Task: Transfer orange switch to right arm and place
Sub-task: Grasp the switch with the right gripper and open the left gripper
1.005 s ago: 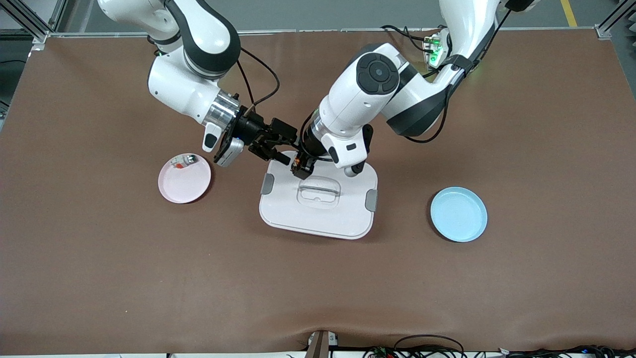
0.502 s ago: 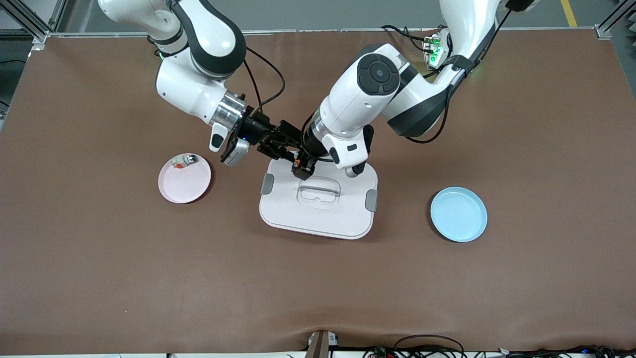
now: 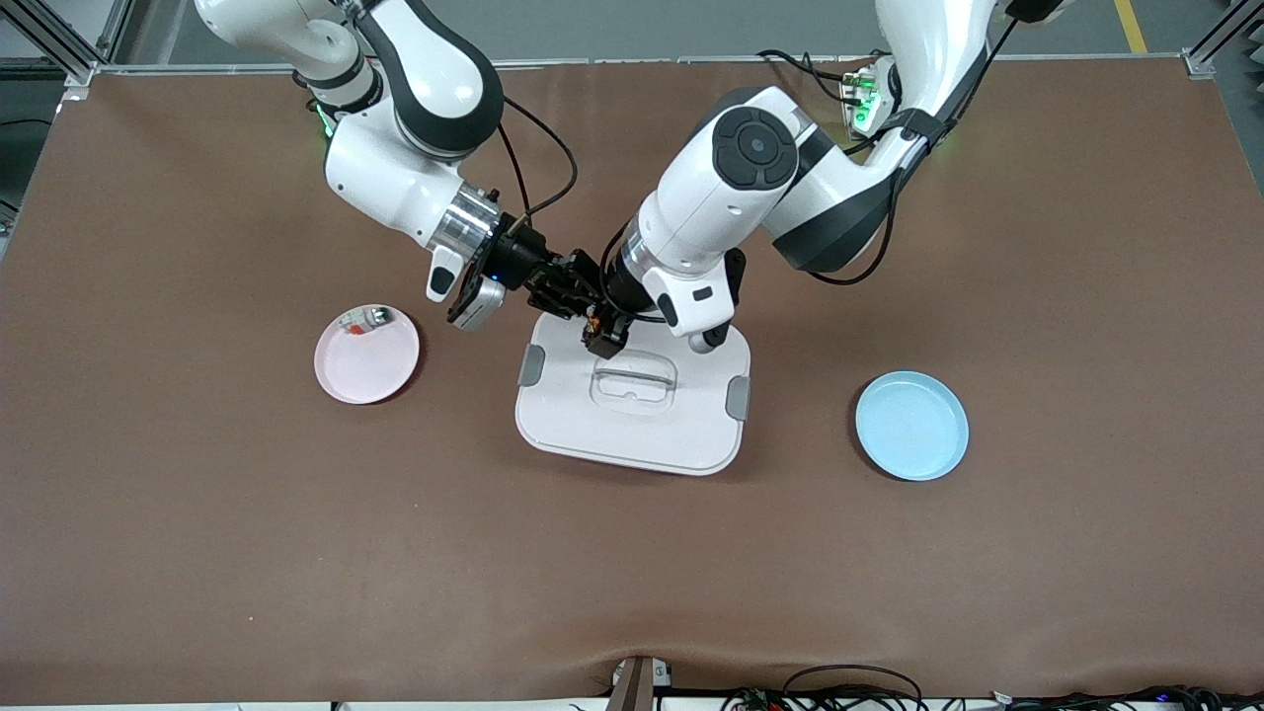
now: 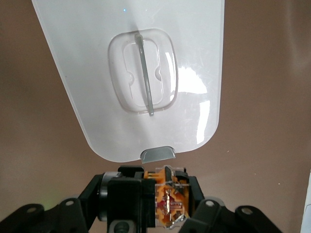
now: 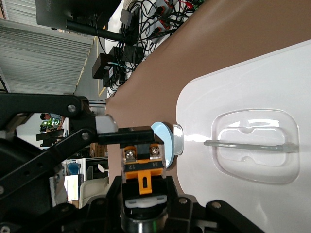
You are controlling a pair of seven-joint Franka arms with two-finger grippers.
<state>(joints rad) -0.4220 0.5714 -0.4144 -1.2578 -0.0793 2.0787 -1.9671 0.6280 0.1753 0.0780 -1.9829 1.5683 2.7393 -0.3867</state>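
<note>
A white lid [image 3: 632, 415] with gray side clips is sitting mid-table on the brown mat [image 3: 632, 573]. A pink plate [image 3: 366, 360] toward the right arm's end is holding a small whitish part [image 3: 363, 320], and a blue plate [image 3: 911, 426] is lying toward the left arm's end.

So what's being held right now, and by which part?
The orange switch, over the white lid: the left gripper and the right gripper are both shut on its body, from different sides.
</note>
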